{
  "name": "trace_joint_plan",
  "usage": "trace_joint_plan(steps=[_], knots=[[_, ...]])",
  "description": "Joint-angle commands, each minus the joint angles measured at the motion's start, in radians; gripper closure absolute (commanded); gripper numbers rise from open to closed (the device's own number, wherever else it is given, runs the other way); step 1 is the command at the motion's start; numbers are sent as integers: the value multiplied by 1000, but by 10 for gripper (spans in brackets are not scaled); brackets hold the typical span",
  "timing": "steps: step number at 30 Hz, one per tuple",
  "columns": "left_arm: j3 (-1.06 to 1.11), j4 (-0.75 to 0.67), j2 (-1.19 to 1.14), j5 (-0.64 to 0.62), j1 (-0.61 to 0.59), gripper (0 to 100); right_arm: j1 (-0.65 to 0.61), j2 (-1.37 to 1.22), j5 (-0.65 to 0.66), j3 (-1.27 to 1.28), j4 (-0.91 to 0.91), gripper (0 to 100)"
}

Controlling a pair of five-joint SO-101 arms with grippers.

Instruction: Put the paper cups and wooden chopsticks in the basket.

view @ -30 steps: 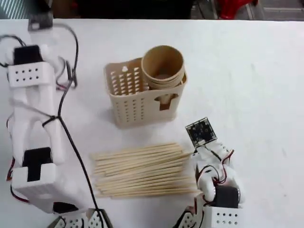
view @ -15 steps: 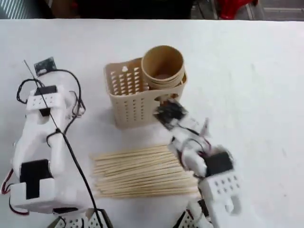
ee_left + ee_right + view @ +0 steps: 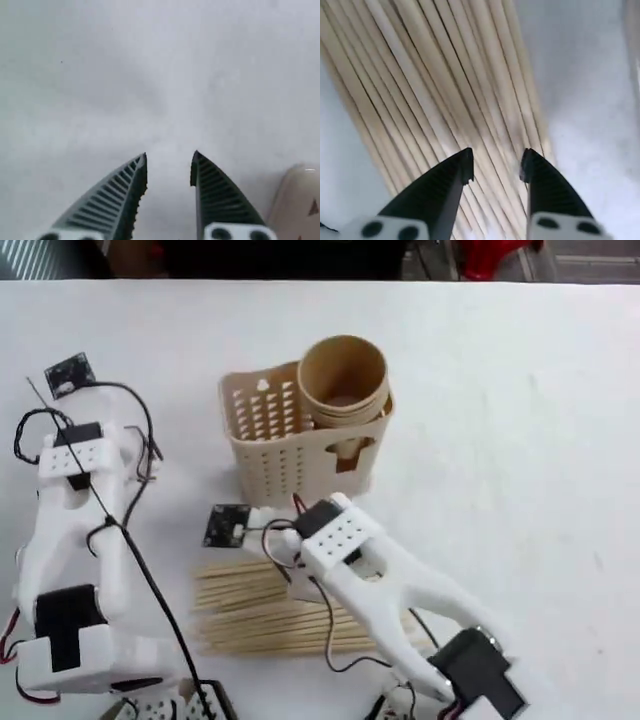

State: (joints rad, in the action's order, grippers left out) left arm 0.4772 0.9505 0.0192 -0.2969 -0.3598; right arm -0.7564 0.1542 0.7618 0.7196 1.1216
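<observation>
Just beneath the right pincer (image 3: 496,156), tips slightly parted and empty, the wooden chopsticks (image 3: 420,65).

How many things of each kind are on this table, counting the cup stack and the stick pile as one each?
Robot arms: 2 (left arm, right arm)
Basket: 1
Stack of paper cups: 1
Pile of wooden chopsticks: 1
Total: 5

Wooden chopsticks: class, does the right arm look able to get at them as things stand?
Probably yes: the right gripper hangs open right over the wooden chopsticks, and nothing lies between them.
</observation>
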Motion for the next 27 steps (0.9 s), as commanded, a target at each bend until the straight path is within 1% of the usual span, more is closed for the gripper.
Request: trace_joint_plan(steps=[1,5,8,13,19,25,27], knots=[[-6,-15,50,-8,-8,838,-7,-12,68,-28,-22,848],[-6,-15,50,-8,-10,838,-1,-12,75,20,-91,811],[-6,-15,50,-6,-10,838,-1,-13,117,66,-143,800],[-6,-15,51,-6,-10,838,16,-12,89,114,-214,802],[-6,-15,50,-6,-10,838,35,-12,86,120,-220,917],[-6,-17,50,-6,-8,838,35,-8,86,121,-213,923],[-6,-17,50,-6,-7,838,35,12,84,121,-202,947]])
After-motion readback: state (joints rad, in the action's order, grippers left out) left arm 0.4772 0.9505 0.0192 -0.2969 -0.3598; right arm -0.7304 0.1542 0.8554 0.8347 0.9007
